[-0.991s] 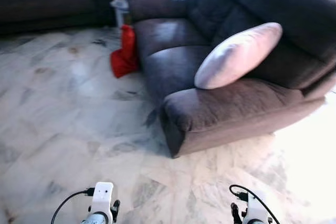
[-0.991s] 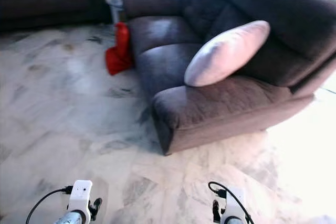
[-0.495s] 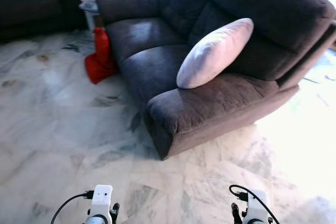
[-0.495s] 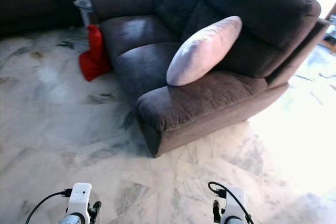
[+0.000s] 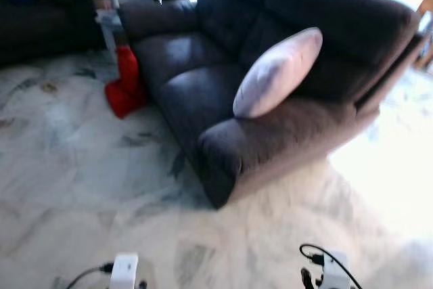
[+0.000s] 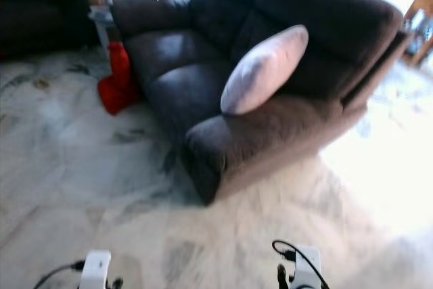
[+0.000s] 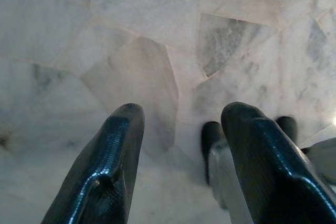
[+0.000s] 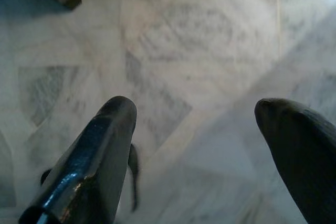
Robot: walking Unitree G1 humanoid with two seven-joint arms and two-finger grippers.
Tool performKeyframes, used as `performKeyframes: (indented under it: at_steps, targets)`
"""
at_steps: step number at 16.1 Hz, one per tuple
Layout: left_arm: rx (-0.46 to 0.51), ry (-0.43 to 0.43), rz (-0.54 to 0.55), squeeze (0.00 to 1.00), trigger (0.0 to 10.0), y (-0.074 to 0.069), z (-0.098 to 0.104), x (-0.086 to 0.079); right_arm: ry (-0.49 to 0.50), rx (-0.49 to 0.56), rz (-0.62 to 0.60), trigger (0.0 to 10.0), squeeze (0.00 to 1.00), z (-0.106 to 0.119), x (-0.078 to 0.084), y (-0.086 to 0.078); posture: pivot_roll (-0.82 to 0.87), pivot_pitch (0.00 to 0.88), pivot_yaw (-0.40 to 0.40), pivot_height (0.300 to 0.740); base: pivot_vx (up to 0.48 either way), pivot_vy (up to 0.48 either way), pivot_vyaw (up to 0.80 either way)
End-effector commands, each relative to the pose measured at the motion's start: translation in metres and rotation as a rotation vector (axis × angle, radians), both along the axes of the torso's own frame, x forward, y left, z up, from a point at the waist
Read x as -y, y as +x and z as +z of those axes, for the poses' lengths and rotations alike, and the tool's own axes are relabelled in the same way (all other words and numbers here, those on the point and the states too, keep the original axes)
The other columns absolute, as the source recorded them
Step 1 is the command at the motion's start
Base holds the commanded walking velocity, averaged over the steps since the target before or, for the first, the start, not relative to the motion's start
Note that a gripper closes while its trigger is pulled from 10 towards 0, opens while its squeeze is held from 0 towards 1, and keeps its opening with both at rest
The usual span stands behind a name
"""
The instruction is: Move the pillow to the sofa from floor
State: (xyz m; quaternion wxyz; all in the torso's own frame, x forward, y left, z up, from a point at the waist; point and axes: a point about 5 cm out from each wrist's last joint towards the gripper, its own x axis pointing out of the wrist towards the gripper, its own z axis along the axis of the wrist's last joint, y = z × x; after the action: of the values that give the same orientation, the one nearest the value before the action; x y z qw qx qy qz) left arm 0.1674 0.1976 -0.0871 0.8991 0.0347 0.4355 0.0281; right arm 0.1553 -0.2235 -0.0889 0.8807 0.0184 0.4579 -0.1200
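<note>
A pale pink pillow (image 5: 277,72) leans on the seat and backrest of the dark brown sofa (image 5: 298,133), near its right end. Both arms hang low, their wrists at the bottom edge of the eye views. My left gripper (image 7: 181,129) is open over the marble floor with nothing between its fingers. My right gripper (image 8: 194,145) is open too, wide apart above the floor, and holds nothing.
A red bag (image 5: 123,86) stands on the floor by the sofa's left armrest. A second dark sofa (image 5: 47,21) with a blue thing on it stands at the back left. White marble floor (image 5: 81,187) spreads in front. A wooden chair (image 6: 419,21) is at the far right.
The camera has moved and the picture is blurred; the sofa and pillow now sit slightly differently in view. The pillow stays on the sofa. Both arms stay low.
</note>
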Motion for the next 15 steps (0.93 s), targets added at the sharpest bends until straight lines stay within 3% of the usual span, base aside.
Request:
performKeyframes:
  at_steps: [1, 7, 11, 13, 15]
  targets:
    - [0.006, -0.009, -0.020, 0.00, 10.0, 0.002, 0.000, 0.007, -0.020, -0.004, -0.018, 10.0, 0.00, 0.001, 0.008, -0.002, 0.00, 0.000, -0.044, 0.740, 0.000, 0.424, 0.00]
    - [0.011, -0.009, -0.002, 0.00, 10.0, 0.003, 0.001, 0.007, -0.009, -0.012, 0.006, 10.0, 0.00, -0.001, -0.013, 0.005, 0.01, 0.000, -0.047, 0.740, 0.000, 0.417, -0.80]
    - [0.009, -0.010, 0.011, 0.00, 10.0, 0.003, 0.000, 0.008, 0.000, 0.042, 0.025, 10.0, 0.00, 0.006, -0.035, 0.027, 0.00, 0.000, -0.050, 0.740, 0.000, 0.417, 0.00]
    - [0.009, -0.012, 0.016, 0.00, 10.0, 0.003, 0.000, 0.008, 0.001, 0.043, 0.018, 10.0, 0.00, 0.006, -0.033, 0.026, 0.00, 0.000, -0.050, 0.740, 0.000, 0.420, 0.00]
    - [0.006, -0.013, 0.013, 0.00, 10.0, 0.003, 0.000, 0.009, 0.002, 0.037, 0.015, 10.0, 0.00, 0.005, -0.030, 0.024, 0.00, 0.000, -0.047, 0.740, 0.000, 0.424, -0.80]
